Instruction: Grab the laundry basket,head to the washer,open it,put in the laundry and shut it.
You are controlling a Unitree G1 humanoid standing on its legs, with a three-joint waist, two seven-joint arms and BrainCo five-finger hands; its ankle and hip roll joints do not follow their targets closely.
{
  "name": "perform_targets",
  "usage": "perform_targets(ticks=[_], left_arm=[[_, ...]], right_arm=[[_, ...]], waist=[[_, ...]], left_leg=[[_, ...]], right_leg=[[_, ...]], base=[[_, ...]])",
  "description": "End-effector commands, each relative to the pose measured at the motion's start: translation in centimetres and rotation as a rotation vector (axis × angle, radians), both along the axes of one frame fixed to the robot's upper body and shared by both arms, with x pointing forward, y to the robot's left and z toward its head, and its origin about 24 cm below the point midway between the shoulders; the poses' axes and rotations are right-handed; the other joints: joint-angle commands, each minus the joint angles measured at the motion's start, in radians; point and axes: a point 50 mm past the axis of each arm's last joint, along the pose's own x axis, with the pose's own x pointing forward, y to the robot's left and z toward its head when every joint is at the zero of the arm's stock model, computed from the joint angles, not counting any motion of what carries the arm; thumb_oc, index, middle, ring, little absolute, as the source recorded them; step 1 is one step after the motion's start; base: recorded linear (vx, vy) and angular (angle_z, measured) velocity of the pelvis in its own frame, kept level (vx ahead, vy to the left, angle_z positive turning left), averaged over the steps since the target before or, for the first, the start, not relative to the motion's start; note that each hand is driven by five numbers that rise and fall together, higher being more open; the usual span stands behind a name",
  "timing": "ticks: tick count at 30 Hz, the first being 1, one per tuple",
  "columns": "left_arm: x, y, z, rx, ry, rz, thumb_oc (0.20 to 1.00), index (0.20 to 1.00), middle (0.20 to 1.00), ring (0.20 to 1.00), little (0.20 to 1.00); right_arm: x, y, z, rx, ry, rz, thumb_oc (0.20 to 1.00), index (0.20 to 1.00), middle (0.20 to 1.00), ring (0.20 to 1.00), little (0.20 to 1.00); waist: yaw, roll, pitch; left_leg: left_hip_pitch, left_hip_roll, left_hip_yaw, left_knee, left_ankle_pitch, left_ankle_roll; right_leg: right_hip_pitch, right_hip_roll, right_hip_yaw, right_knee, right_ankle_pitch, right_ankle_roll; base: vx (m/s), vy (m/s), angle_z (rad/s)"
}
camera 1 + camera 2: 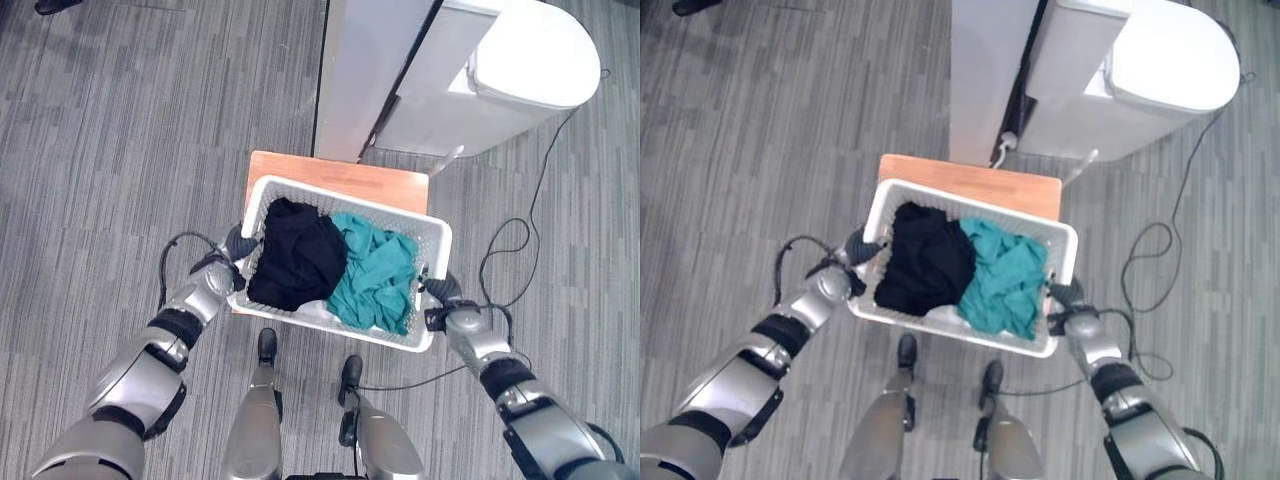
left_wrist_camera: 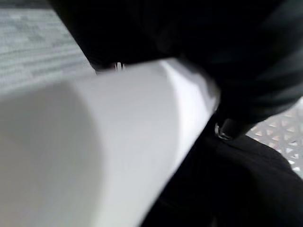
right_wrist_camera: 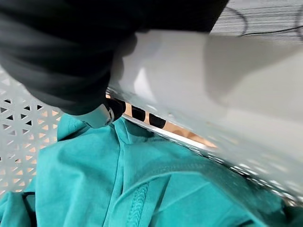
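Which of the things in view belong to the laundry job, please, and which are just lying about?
Job:
laundry basket
black garment in it
teal garment in it
washer
left hand and right hand, one at each end of the basket

Lying about:
wooden stool under the basket
white panel beside the washer
black cord on the carpet

white basket rim [image 2: 94,142] close up; black garment [image 2: 236,189] beside it; lattice wall [image 2: 279,137]

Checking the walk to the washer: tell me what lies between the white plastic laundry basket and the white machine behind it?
In the left eye view, a wooden stool lies under and behind the white laundry basket; beyond it, grey carpet reaches the white machine.
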Motion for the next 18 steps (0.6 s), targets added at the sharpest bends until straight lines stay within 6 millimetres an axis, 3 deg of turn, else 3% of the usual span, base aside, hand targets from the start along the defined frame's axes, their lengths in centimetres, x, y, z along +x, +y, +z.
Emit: perform_targets(ticks=[1,5,8,11,18], left_arm=[[-1.0,0.6,-0.9,0.026,-0.001,-0.013,0.200,0.200,0.200,0.200,0.200],[-2.5,1.8,-0.6,-0.031,-0.029,-0.010,0.200,0.200,0.200,0.200,0.200],[-5.3,4.0,1.4,-0.094,-0.109,-0.031,0.200,0.200,0.200,0.200,0.200],[-6.8,5.0,2.0,-0.138,-0.124,-0.043,0.200,0.200,0.200,0.200,0.200],[-7.2,4.7,1.4,-0.185,-0.084,-0.054,0.200,0.200,0.200,0.200,0.200]], right_arm=[[-0.1,-1.5,4.4,0.008,-0.230,0.076,0.200,0.200,0.200,0.200,0.200],[-1.7,-2.6,4.2,0.026,-0.229,0.065,0.200,0.200,0.200,0.200,0.200],[-4.0,-5.1,4.3,0.017,-0.228,0.038,0.200,0.200,0.200,0.200,0.200],[-4.9,-6.5,5.0,-0.014,-0.232,0.026,0.200,0.200,0.200,0.200,0.200],[-5.7,-7.7,5.1,-0.060,-0.194,0.033,0.200,0.200,0.200,0.200,0.200]], waist=[[0.002,0.019,-0.056],[0.003,0.022,-0.088],[0.008,0.032,-0.144],[0.010,0.039,-0.178],[-0.002,0.047,-0.228]], left_leg=[[0.019,0.060,-0.007,0.086,-0.160,0.006],[0.061,0.062,-0.007,0.090,-0.181,0.007],[0.132,0.063,-0.009,0.078,-0.199,0.006],[0.171,0.063,-0.011,0.061,-0.203,0.006],[0.214,0.068,-0.007,0.040,-0.204,-0.001]], right_leg=[[-0.070,-0.054,0.029,0.081,-0.023,-0.004],[-0.033,-0.049,0.033,0.079,-0.036,-0.004],[0.032,-0.044,0.033,0.069,-0.056,-0.006],[0.062,-0.042,0.027,0.066,-0.064,-0.008],[0.095,-0.035,0.015,0.081,-0.091,-0.018]], base=[[0.09,-0.046,-0.06],[0.09,-0.043,-0.05],[0.14,-0.055,-0.06],[0.11,-0.043,-0.01],[0.05,-0.040,0.00]])
